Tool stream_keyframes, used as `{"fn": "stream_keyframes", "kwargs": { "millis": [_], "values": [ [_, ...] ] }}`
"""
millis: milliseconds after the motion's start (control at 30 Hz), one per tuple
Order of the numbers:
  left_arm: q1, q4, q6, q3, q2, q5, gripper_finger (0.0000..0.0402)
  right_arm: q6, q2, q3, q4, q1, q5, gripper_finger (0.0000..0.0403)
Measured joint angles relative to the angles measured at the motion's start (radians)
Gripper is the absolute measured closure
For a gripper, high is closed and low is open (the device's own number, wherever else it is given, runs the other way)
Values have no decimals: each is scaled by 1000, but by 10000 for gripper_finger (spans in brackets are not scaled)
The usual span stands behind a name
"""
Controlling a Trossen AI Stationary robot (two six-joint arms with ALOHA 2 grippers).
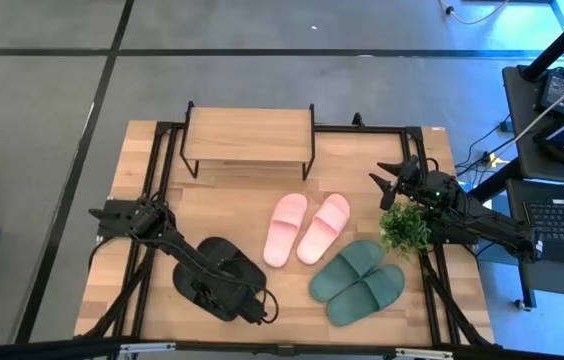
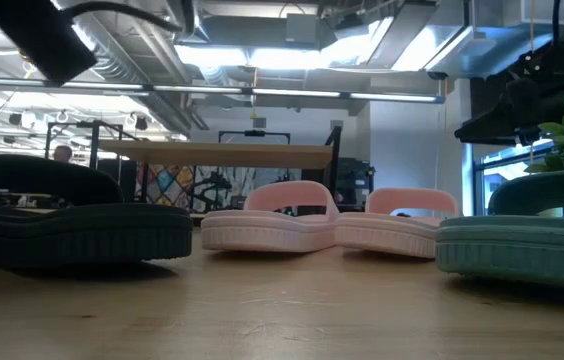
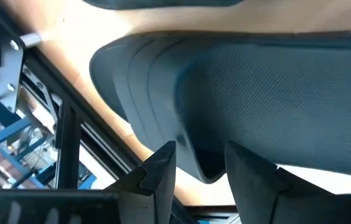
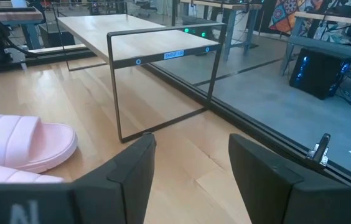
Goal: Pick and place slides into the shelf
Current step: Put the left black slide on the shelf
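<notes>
My left claw (image 1: 224, 290) sits low at the near left part of the wooden surface (image 1: 232, 205), its fingers (image 3: 157, 177) set narrowly around the edge of a black slide (image 1: 230, 262). In the left wrist view that rubber edge lies between the two dark fingers, and the slide rests on the surface. My right claw (image 1: 390, 185) hangs at the far right side, fingers spread wide and holding nothing, just beside a small green plant (image 1: 405, 229).

The shelf (image 1: 249, 135) stands at the far middle of the surface, its light plank top bare. The right wrist view looks past my spread fingers (image 4: 132, 171) at its thin black frame (image 4: 163, 87). Two pink slides (image 1: 305, 228) lie side by side in the middle, near the shelf but apart from it. Two green slides (image 1: 359, 281) lie just beside them, toward the near right, close to the plant.
</notes>
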Motion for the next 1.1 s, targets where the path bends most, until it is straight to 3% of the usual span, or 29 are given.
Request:
{"fn": "stream_keyframes", "kwargs": {
  "millis": [533, 667, 833, 1100],
  "values": [
    [-11, 0, 2, -115, 0, 16, 275, 0, 0, 0, 0, 0, 0, 197],
    [-11, -1, 33, -116, -1, 17, 310, 0, 0, 0, 0, 0, 0, 197],
    [-9, -5, 59, -116, -1, 17, 384, 0, 0, 0, 0, 0, 0, 197],
    [16, 3, 114, -72, -7, 32, 396, -49, 0, 0, 0, 0, 0, 197]
  ]
}}
